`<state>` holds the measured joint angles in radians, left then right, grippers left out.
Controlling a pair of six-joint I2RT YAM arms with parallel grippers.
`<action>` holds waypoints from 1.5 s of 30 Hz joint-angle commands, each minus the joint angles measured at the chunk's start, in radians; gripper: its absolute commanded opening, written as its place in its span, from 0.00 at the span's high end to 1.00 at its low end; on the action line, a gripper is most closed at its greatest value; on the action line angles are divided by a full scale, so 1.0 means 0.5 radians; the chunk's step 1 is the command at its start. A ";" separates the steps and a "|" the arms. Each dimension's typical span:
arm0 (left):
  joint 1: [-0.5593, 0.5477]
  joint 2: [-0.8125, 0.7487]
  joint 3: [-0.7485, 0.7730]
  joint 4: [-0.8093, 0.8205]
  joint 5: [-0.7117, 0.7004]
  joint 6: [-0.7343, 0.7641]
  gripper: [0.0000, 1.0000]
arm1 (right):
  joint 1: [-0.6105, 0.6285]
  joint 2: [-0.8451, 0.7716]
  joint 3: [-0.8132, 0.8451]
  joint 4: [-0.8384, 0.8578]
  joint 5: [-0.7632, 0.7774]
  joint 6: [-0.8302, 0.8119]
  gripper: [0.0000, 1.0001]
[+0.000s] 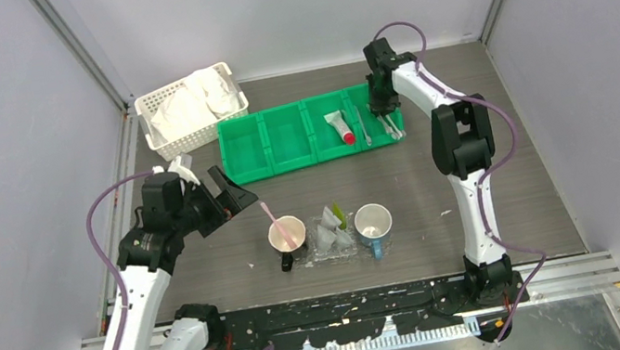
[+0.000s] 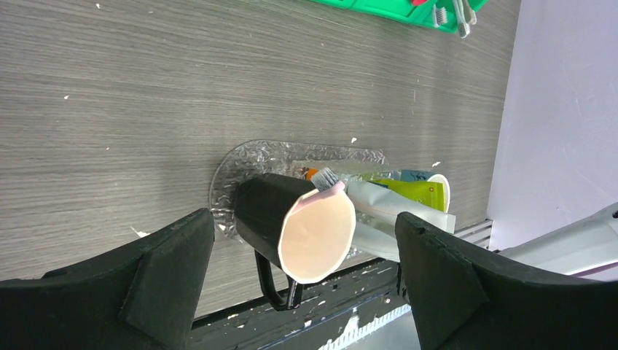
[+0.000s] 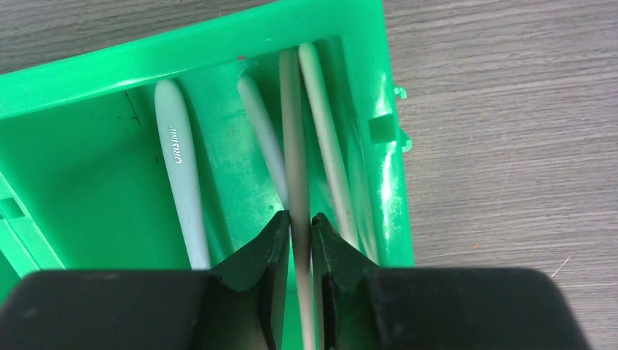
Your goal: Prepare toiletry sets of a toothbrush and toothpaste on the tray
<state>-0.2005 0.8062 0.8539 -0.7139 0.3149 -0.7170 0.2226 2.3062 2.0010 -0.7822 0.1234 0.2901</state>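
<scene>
Beige toothbrush (image 3: 295,146): a slim, smooth handle lying lengthwise in the end compartment of the green bin (image 3: 218,44), at the far right of the table (image 2: 218,73). The right gripper (image 3: 299,222) reaches down into this compartment. Its black fingers (image 3: 266,251) are pressed in on the handle from both sides, pinching it partway along its length. Whether the handle is clear of the bin floor cannot be told.

Three spare toothbrushes (image 3: 178,175) lie in the same compartment. Two pale grey ones are to the left and a cream one runs just beside the held handle on the right, close against the bin wall. The next compartment holds a red-capped tube (image 1: 339,126). A white lattice basket (image 1: 153,106) stands beyond the bin's left end.

The tray (image 2: 248,157), clear textured plastic, sits near the table's front edge. It bears a black mug (image 2: 266,211) with the pink toothbrush (image 1: 270,211) standing in it, a second mug (image 1: 373,221), and between them white tubes (image 2: 379,204) and a yellow-green tube (image 2: 412,191). The left gripper (image 2: 304,220) hangs left of the tray, fingers spread wide and holding nothing. The table surface is grey wood-grain.
</scene>
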 commanded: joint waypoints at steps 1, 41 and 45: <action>0.020 0.005 0.029 0.076 0.032 0.044 0.05 | -0.006 -0.033 0.005 -0.016 -0.017 -0.002 0.78; 0.027 0.007 0.053 0.137 0.175 -0.039 0.06 | 0.696 -1.728 -0.535 -1.015 -0.095 0.117 0.94; 0.027 -0.036 0.107 0.092 0.192 -0.047 0.06 | 0.895 -1.844 -0.667 -1.267 0.014 0.201 0.95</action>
<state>-0.1940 0.8181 0.8562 -0.6884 0.3717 -0.7303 0.6189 1.4277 1.7271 -1.2266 0.0414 0.3439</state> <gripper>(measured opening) 0.945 0.189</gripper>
